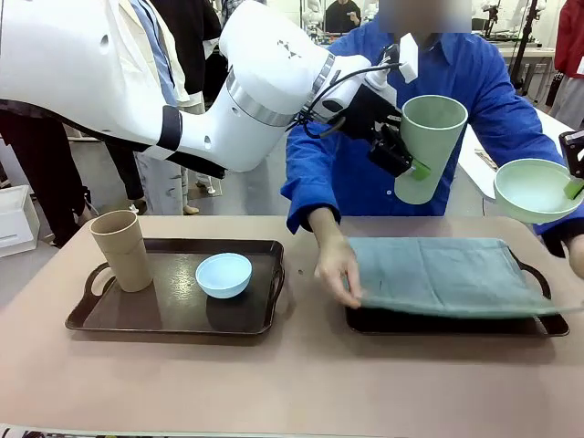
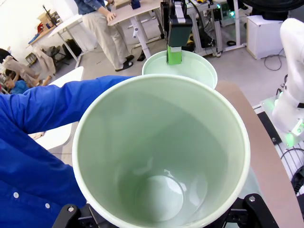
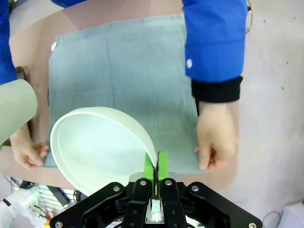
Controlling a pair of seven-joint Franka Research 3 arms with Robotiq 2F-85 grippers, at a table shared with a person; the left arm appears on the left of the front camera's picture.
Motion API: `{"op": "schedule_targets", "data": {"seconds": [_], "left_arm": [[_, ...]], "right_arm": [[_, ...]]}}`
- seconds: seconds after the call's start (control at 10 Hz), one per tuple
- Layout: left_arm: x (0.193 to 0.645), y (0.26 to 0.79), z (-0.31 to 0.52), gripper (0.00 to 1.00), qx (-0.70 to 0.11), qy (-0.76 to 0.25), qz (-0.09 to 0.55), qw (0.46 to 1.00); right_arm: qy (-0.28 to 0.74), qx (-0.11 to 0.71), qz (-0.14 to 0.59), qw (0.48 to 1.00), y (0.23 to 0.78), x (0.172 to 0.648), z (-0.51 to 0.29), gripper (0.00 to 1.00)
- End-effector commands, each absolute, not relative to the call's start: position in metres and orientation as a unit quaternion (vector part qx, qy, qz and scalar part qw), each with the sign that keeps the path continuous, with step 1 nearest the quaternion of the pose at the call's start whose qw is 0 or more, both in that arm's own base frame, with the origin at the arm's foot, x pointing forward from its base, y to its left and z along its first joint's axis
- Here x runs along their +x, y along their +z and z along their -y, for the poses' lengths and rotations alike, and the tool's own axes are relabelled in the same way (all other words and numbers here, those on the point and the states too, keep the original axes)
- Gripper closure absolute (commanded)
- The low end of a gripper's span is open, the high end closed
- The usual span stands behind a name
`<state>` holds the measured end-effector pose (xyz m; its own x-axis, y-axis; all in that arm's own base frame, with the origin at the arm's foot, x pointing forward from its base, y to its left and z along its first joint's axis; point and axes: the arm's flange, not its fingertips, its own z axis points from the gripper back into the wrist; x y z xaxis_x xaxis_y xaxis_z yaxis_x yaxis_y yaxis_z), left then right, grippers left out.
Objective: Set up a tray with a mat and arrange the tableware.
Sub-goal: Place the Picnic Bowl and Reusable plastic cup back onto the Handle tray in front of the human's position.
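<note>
On my front feed the left end effector (image 1: pixel 411 162) is clamped across the body of the pale green cup (image 1: pixel 431 137), holding it in the air, slightly tilted, in front of the person's blue shirt and above the far edge of the mat (image 1: pixel 447 274). My left wrist camera looks straight down into that cup (image 2: pixel 161 156), with its wall seated between my fingers at the bottom of the frame. The right end effector (image 3: pixel 156 166) is pinched together on the rim of the pale green bowl (image 3: pixel 97 147), which is held nearly upright above the mat's near edge; on the front feed that bowl (image 1: pixel 534 190) is at the far right, clear of the tabletop (image 1: pixel 292 383). The grey-green mat lies over the right-hand tray (image 1: pixel 438 321), and the person has one hand (image 1: pixel 338 269) on its corner; from the right wrist camera I see a hand (image 3: pixel 216 137) holding up each near corner. The tan cup (image 1: pixel 121 251) stands upright on the left-hand tray (image 1: pixel 164 315), with the light blue bowl (image 1: pixel 224 275) near it on the same tray.
</note>
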<state>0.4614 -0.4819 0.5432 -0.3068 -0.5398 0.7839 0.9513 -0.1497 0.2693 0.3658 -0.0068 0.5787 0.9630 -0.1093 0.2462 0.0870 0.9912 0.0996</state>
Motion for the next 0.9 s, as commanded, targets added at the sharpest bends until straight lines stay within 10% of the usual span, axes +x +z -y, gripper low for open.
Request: {"op": "schedule_targets", "data": {"seconds": [0.0,0.8], "left_arm": [[0.4618,0.5468,0.4817,0.73,-0.268,-0.713,0.385,0.522],[0.4618,0.5468,0.4817,0.73,-0.268,-0.713,0.385,0.522]], "right_arm": [[-0.052,0.044,0.129,0.989,0.5795,0.3669,0.007,1.0],[-0.052,0.044,0.129,0.989,0.5795,0.3669,0.007,1.0]]}}
